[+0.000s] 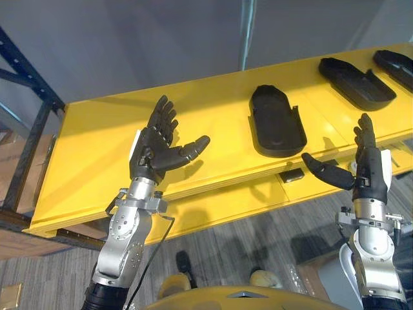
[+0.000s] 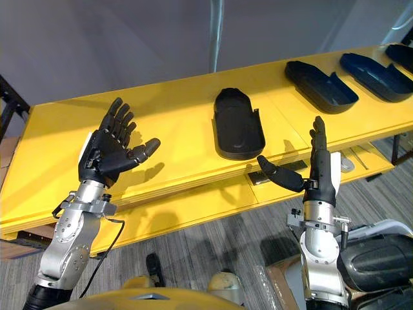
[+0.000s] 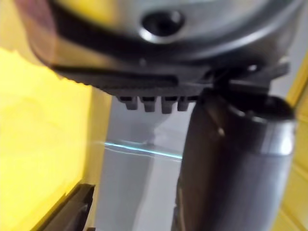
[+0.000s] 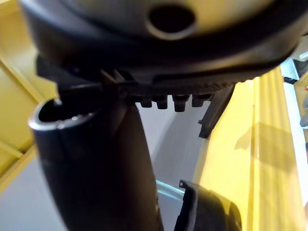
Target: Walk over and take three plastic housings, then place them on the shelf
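Shelf (image 1: 97,135) bare left of nearest housing (image 1: 276,123); three more housings (image 1: 355,82) crowd right end.

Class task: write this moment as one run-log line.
left hand: open, empty | right hand: open, empty | nearest plastic housing: lying on yellow surface, untouched

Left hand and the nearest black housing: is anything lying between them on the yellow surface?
Nothing. In the left eye view, only bare yellow surface shows between the open left hand and the nearest housing.
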Controlling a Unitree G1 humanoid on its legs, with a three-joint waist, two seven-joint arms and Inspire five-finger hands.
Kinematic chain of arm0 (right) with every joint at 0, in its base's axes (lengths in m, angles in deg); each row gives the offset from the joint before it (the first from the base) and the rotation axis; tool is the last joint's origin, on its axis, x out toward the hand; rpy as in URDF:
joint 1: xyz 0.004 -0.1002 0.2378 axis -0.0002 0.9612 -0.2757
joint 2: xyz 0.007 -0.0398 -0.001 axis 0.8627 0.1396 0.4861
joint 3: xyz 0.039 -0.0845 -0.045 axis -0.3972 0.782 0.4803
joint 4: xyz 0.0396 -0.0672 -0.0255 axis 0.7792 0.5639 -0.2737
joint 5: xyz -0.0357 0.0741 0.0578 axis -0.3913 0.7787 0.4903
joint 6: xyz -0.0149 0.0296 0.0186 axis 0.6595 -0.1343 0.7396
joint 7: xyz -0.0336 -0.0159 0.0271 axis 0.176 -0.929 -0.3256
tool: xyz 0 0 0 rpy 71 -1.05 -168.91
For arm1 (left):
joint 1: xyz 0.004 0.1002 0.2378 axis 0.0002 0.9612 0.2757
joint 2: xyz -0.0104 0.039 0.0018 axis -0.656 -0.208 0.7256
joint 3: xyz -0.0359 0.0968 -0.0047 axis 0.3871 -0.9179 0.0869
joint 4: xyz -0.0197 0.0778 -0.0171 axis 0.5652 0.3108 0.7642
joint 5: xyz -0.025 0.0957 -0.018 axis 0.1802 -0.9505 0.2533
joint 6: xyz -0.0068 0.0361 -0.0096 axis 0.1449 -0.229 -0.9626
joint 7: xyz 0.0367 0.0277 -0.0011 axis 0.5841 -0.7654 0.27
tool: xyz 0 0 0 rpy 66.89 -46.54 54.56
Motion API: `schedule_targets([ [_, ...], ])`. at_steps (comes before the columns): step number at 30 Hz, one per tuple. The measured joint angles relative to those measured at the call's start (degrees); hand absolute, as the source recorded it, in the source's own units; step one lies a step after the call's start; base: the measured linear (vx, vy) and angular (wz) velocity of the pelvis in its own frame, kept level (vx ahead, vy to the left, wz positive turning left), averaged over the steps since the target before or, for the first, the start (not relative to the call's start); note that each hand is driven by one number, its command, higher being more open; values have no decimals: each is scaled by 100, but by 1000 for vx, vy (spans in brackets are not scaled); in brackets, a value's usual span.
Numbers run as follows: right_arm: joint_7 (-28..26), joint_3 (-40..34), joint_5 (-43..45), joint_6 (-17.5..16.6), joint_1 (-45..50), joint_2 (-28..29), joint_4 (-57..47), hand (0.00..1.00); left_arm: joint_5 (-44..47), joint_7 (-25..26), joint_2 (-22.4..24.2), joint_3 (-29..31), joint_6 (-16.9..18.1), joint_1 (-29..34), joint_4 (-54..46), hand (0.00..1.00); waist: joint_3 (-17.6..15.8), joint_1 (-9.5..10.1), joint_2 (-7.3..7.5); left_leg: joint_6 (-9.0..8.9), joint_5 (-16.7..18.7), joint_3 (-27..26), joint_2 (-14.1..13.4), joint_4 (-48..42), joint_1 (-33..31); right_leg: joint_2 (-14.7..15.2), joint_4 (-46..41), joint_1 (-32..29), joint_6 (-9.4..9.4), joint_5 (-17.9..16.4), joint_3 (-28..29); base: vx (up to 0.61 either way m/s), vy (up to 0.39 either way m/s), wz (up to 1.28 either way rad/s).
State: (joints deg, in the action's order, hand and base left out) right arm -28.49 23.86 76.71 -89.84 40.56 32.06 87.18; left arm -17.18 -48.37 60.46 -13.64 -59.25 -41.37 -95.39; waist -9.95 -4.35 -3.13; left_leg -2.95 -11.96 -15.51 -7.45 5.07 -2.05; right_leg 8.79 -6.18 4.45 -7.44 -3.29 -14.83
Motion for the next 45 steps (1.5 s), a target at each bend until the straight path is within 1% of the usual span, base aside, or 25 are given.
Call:
schedule_targets([
  [2,-59,38,-11,49,-74,-96,30,100,2,-89,0,34,26,1,-2,100,2,29,0,2,-24,98,4,0,-67,-8,3,-11,5,-2,-76,-12,-4,19],
  [4,-104,107,-16,109,-235,-98,213,100,1,-120,0,56,43,66,-4,100,15,103,27,3,-34,108,3,-1,-70,-12,11,-4,11,0,-88,3,-5,3],
  [7,-117,244,-16,224,-307,-99,351,100,2,-146,-1,93,108,238,-9,100,18,128,44,29,-57,131,12,-2,-83,-9,24,4,20,11,-113,21,-10,4],
  [10,-225,277,-19,325,-406,-105,565,100,3,-143,-1,108,115,250,-9,100,17,131,59,20,-75,215,24,-4,-139,-11,14,12,18,20,-214,17,-13,14],
  [14,-344,410,-90,359,-443,-348,697,100,4,-149,-1,162,134,289,-9,100,15,183,67,17,-75,243,30,-3,-137,-11,13,35,7,29,-238,7,-8,5],
  [17,-370,437,-195,359,-443,-459,697,100,4,-166,1,314,143,432,-8,100,12,197,73,5,-69,255,29,-1,-123,-13,16,55,46,4,-252,2,-4,1],
  [22,-404,434,-218,359,-442,-459,697,100,5,-251,1,475,154,471,-8,100,0,260,111,3,-71,263,29,1,-126,-10,25,52,56,-6,-257,0,0,0],
  [25,-402,433,-258,359,-440,-459,698,100,5,-287,1,500,228,533,-8,100,3,248,142,2,-73,261,30,1,-126,-9,29,51,56,-6,-254,0,0,0],
  [27,-387,421,-447,359,-440,-459,699,100,4,-293,1,499,229,577,-8,100,1,248,150,1,-73,261,30,1,-127,-9,30,51,57,-5,-253,0,0,0],
  [30,-296,406,-596,378,-453,-460,794,100,3,-294,1,497,229,591,-8,100,2,253,152,1,-74,261,30,1,-127,-10,32,53,57,-5,-254,0,0,0],
  [36,143,397,-1078,717,-665,-461,1272,100,1,-289,1,496,229,595,-7,100,0,266,157,1,-78,271,31,1,-127,-11,29,61,56,-3,-261,0,0,0],
  [40,344,371,-1067,783,-772,-466,1354,100,3,-289,1,491,229,595,-5,100,0,265,157,0,-86,287,31,1,-127,-11,25,69,54,-2,-277,0,0,0],
  [41,401,356,-1060,866,-843,-467,1392,100,3,-289,1,491,228,595,-4,100,0,264,157,-2,-89,299,32,1,-128,-12,24,76,54,-2,-289,0,0,4],
  [45,555,350,-1062,988,-1037,-467,1508,100,4,-301,10,489,228,603,-2,100,0,279,157,-6,-96,334,33,2,-130,-15,25,92,56,-3,-318,0,0,3],
])
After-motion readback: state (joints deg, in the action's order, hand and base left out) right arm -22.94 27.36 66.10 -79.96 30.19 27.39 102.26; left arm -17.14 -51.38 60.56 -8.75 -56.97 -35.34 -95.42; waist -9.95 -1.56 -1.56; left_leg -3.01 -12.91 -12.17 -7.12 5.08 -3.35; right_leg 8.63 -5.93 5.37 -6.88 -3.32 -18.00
